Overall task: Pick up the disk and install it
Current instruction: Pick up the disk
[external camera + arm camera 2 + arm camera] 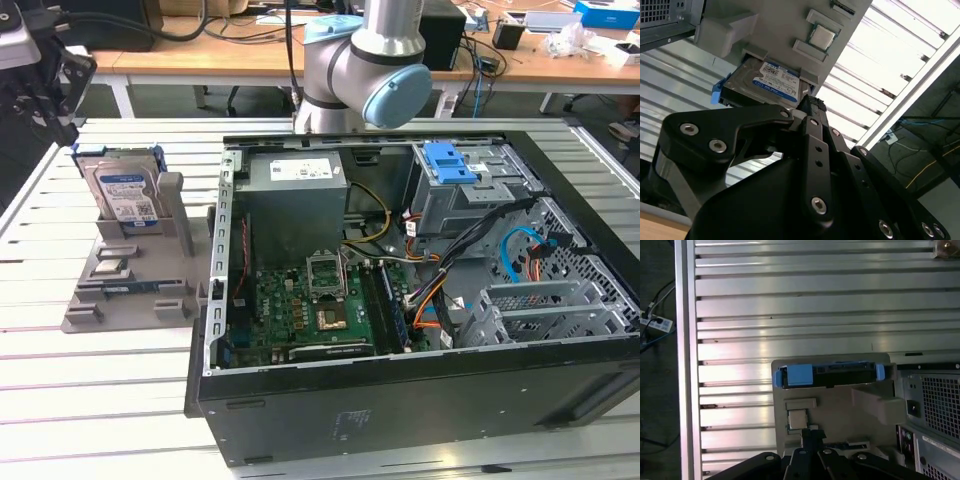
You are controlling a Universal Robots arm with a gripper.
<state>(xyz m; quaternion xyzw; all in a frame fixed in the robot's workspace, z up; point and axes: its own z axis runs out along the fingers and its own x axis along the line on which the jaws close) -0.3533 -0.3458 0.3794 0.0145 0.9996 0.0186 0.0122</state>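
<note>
While disk [122, 195] stands in holder [176, 215] on slatted table [100, 400], tool [808, 106] state unclear, desks [180, 60] behind.

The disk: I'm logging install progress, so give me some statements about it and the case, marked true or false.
The disk stands on edge in the grey holder. True.
The disk is already inside the computer case. False: it is outside, at the exterior view's left of the case.
Blue rails frame the disk. True.
The case is closed. False: it is open, with the motherboard showing.
</note>
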